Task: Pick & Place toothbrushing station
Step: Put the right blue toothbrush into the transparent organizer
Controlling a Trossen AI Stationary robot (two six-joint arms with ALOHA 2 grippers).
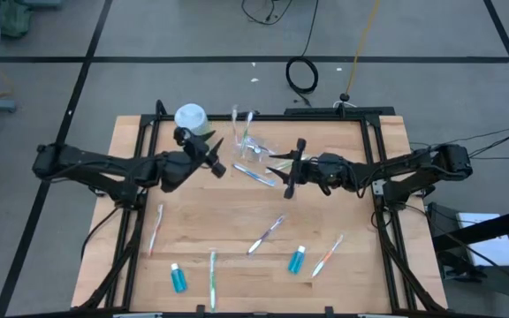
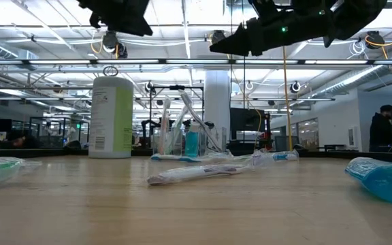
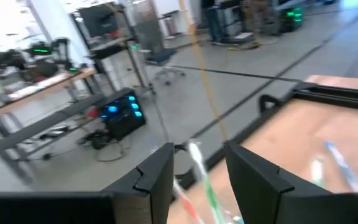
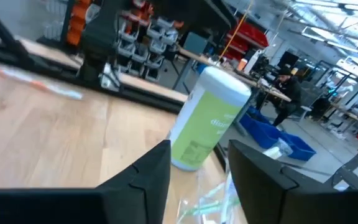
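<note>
Both arms hover over the desk (image 1: 193, 225), flanking the clear cup (image 1: 253, 148).
Largest to smallest: left gripper (image 1: 212, 157) and right gripper (image 1: 283, 172), jaws released and empty, mid-frame; canister (image 1: 190, 117) upper left; cup upper centre; tubes (image 1: 297, 260) and toothbrushes (image 1: 265, 235) scattered lower.

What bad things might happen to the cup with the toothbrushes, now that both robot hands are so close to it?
The clear cup is light and toothbrushes lean out of it, so a nudge might tip it. The left gripper and the right gripper hang on either side of it, both open and empty, and might bump each other. The tall wipes canister stands near the left gripper and could get knocked over.
</note>
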